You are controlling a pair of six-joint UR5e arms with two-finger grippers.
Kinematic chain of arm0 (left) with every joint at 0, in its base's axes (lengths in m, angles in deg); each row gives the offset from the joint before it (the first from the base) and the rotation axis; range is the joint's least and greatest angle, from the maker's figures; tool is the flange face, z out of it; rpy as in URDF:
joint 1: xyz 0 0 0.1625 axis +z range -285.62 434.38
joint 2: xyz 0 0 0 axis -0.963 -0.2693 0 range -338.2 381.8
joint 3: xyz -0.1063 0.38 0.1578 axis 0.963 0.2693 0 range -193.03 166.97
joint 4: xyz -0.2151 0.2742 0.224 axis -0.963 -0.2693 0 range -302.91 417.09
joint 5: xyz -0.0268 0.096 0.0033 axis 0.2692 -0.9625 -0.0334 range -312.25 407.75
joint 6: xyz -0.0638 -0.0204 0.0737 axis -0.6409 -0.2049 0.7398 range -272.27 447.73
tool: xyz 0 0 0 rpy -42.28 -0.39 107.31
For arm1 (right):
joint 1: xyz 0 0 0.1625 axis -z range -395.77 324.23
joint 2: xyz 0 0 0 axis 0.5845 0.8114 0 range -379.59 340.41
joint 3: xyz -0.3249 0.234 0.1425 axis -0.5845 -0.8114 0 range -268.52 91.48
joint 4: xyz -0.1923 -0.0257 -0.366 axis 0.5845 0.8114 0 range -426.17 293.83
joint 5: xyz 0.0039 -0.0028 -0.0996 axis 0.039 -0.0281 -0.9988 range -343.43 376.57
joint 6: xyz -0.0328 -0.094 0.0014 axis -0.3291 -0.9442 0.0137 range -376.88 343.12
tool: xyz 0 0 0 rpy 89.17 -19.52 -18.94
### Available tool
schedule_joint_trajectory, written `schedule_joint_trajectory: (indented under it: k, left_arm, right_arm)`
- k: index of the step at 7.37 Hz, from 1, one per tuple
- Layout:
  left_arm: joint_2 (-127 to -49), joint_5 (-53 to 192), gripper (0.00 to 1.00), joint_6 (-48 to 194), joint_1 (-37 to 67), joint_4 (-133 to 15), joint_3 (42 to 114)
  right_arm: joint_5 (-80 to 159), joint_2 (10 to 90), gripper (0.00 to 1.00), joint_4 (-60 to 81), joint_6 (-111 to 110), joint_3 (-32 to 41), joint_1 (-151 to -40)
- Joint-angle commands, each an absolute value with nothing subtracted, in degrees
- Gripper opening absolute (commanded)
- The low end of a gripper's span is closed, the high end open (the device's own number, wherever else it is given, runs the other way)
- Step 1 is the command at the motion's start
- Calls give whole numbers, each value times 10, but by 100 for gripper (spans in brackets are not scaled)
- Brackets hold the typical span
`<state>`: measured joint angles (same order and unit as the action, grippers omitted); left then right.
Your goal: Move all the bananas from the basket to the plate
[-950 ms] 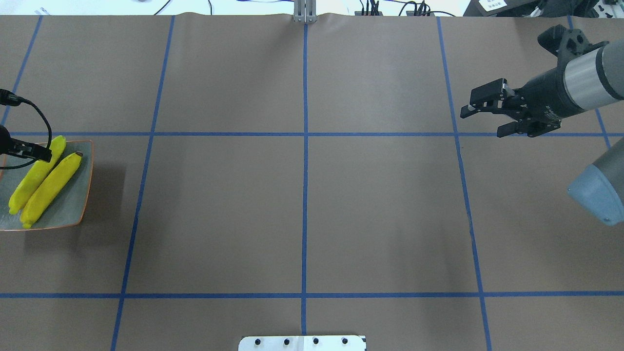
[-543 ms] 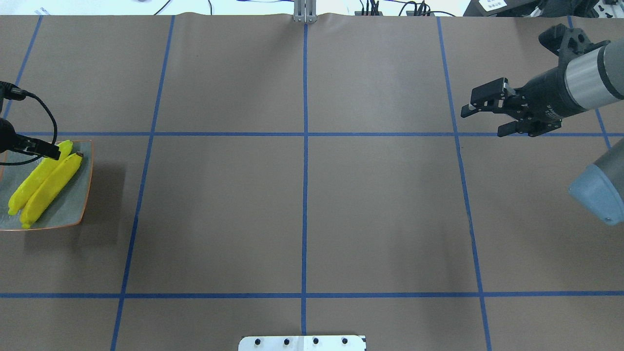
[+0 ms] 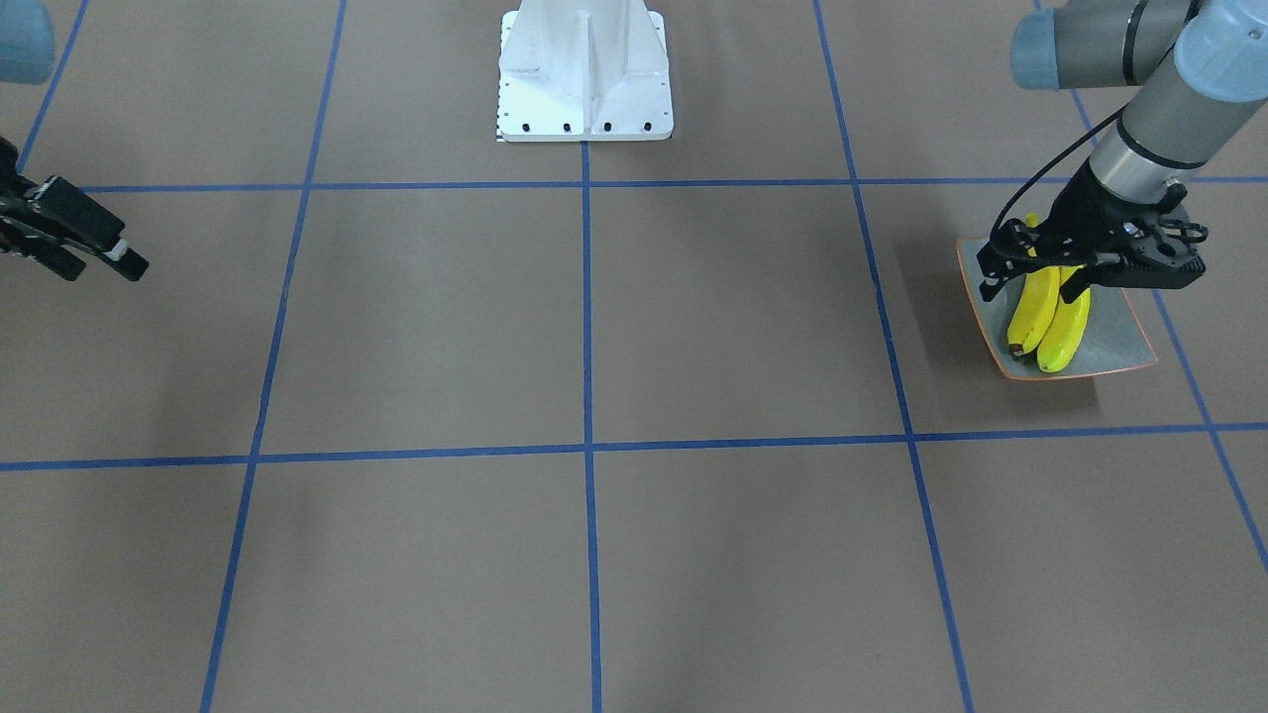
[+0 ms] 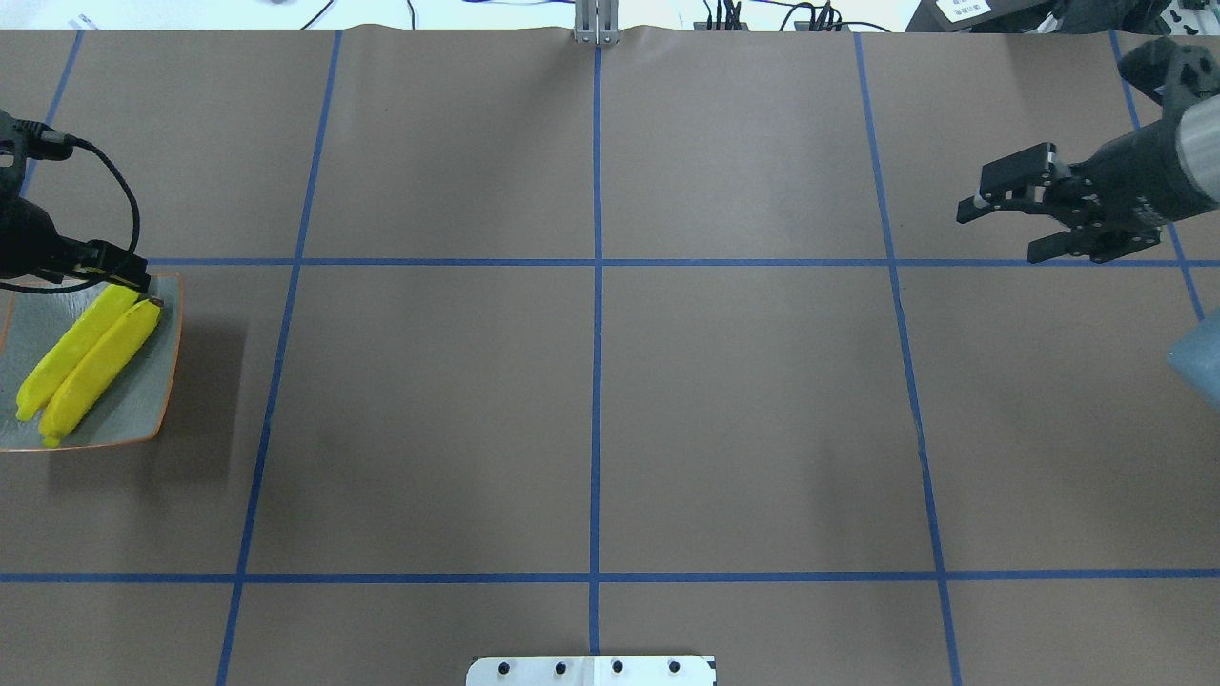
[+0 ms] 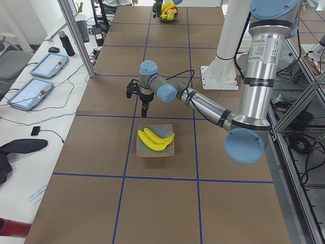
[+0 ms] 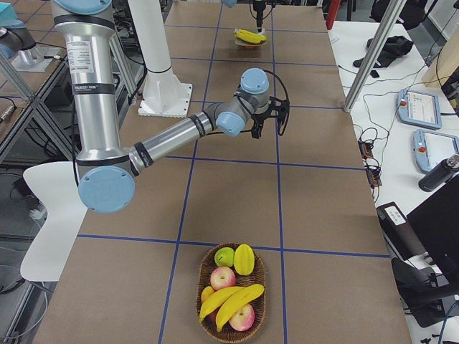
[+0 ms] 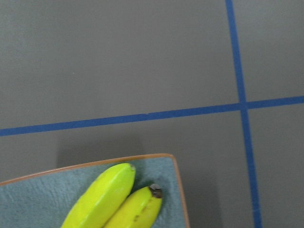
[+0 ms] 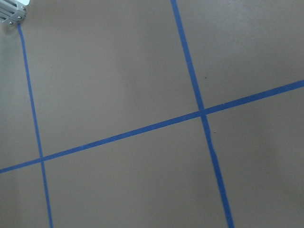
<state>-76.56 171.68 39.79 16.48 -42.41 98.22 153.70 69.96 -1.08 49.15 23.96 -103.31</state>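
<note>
Bananas (image 4: 91, 367), two of them, lie side by side and touching on the plate (image 4: 145, 405). This is at the far left of the overhead view, at the robot's left end of the table (image 4: 743, 419). They run diagonally across the grey-green glaze, with bare glaze showing on either side of the pair.

The left gripper (image 3: 1035, 287) hangs above the plate, apart from the fruit. In the front-facing view its jaws look spread, and it carries nothing.

Across the middle there is only brown table covering, marked with a grid of blue tape.

Toward the right, the right gripper (image 4: 999, 233) is held above the table with its jaws parted and nothing between them. It is well apart from the plate.

Farther right, past the edge of the overhead view, the right-side camera shows a woven basket (image 6: 263, 283) at the robot's right end of the table. Two more bananas (image 6: 233, 299) lie on top of the fruit in it, touching each other. They rest among red apples and other fruit.

The task looks about half done, with two bananas on the plate and two waiting in the basket. The step in hand appears to fall between a placement and the next fetch.

The next move calls for a gripper to reach the basket. It should come down across the upper banana's width and close without catching the apples beside it. The banana then has to be carried the length of the table to the bare glaze beside the pair.
</note>
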Motion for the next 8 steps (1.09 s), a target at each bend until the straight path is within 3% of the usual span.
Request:
schedule_joint_trajectory:
  k: [1, 5, 8]
  left_arm:
    - [-808, 1739, 100, 310, 166, -418, 990]
    - [-809, 1739, 100, 303, 180, -420, 994]
    - [-818, 1737, 100, 287, 193, -420, 990]
  right_arm:
    - [1547, 768, 100, -5, 372, 211, -1107]
    - [1539, 820, 100, 25, -60, 90, -1241]
    - [1400, 891, 100, 64, -317, 91, -1264]
